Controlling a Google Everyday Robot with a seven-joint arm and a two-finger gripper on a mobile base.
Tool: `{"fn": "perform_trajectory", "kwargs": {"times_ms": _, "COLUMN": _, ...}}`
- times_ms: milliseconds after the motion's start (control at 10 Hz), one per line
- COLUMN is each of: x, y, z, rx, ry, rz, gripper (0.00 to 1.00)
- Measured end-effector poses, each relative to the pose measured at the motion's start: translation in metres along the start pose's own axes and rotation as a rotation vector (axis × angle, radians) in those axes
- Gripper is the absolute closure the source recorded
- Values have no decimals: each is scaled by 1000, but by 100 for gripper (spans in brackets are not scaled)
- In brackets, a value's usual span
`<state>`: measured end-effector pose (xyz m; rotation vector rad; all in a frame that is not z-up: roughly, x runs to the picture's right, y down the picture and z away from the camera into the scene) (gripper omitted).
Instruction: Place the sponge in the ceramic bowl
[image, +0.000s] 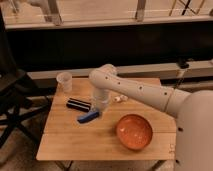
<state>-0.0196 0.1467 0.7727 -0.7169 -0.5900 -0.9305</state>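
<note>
The sponge (87, 118), small, flat and light blue, hangs tilted well above the wooden table (65, 142), a little left of its middle. My gripper (96, 111) points down from the white arm and is shut on the sponge's right end. The ceramic bowl (134, 131), wide, shallow and orange-red, sits at the table's front right, to the right of the sponge and apart from it. Nothing lies in the bowl.
A black ribbed oblong case (78, 104) lies just behind and left of the sponge. A translucent plastic cup (64, 81) stands at the back left corner. A small pale object (119, 98) lies behind the arm. A black office chair (12, 100) stands left of the table.
</note>
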Motion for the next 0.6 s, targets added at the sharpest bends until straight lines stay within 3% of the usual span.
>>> {"fn": "perform_trajectory", "kwargs": {"times_ms": 600, "x": 31, "y": 65, "z": -6, "rx": 55, "ry": -16, "rz": 70, "gripper": 100}}
